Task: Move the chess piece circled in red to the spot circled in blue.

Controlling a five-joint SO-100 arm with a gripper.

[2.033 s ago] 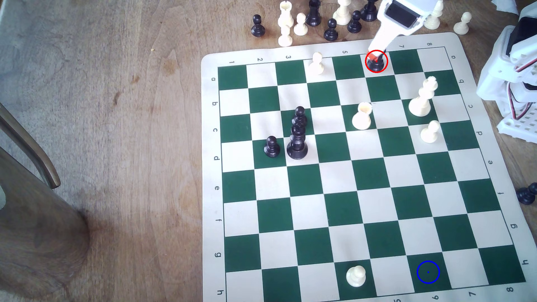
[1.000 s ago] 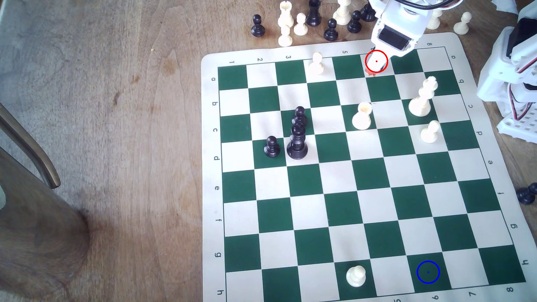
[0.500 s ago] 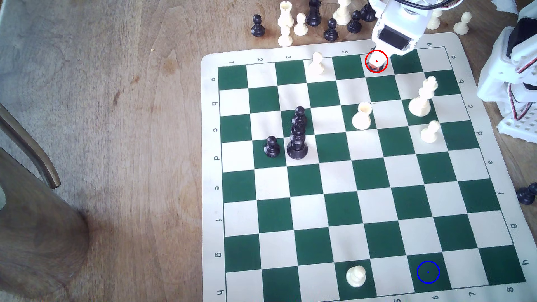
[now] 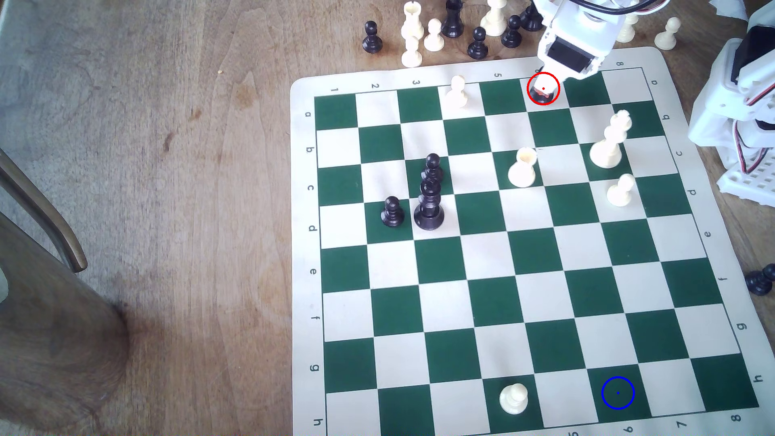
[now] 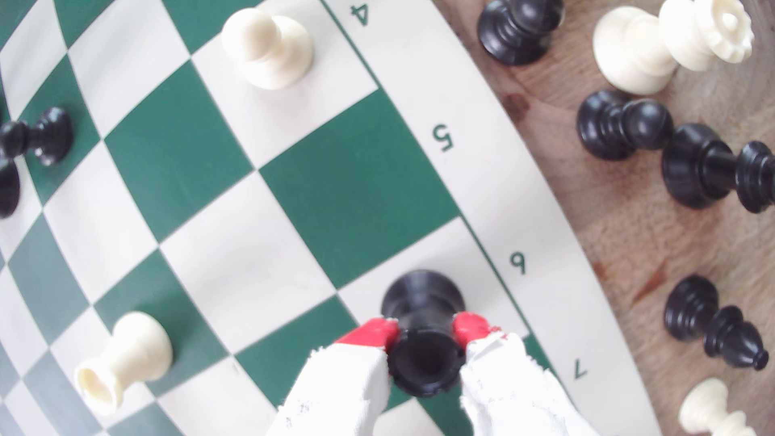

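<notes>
Pincer: red-tipped fingers pinching the black rook at its waist.
Rook: between the 2 fingertips, over a cream edge square.
Blue-ringed square: well apart from the pincer, across the board.

The board lies on the table, toward the exterior view's right. The rook stands on the far-row square of column 6, between the gripper fingertips. The target square sits in the near row, well apart from it. Two pawns and a taller piece stand at the board's left; five other pieces stand from its middle to its right, one in the near row. Spare pieces stand on the table behind the board.
</notes>
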